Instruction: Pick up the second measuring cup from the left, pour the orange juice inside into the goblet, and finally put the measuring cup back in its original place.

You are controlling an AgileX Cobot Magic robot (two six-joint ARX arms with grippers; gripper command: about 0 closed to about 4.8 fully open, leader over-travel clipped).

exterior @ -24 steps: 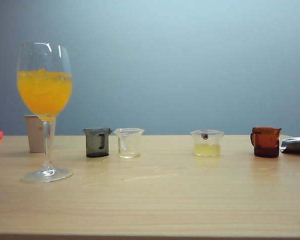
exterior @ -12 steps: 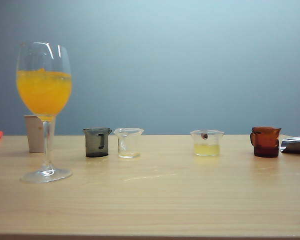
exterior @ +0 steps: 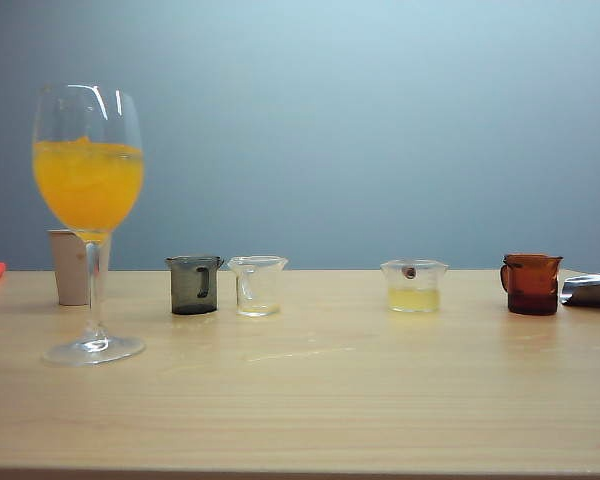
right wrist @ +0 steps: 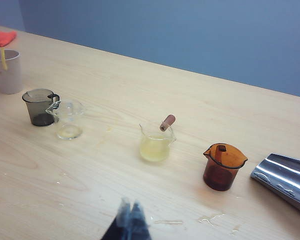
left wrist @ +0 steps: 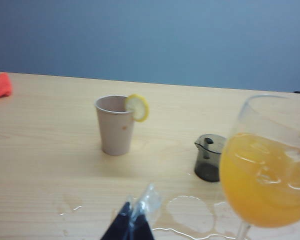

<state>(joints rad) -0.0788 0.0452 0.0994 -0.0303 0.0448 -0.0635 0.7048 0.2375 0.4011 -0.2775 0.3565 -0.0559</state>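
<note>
- second measuring cup sits emptied on the counter, between grey cup and yellow-liquid cup
- goblet holds the orange juice
- left pincer and right pincer both clenched, empty, above the counter

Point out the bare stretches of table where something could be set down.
Widest gap: between the clear measuring cup and the pale-yellow cup. A narrower one separates that cup from the amber cup. Crowded: goblet, paper cup, grey cup. Both shut grippers, left and right, hover over the near table.
</note>
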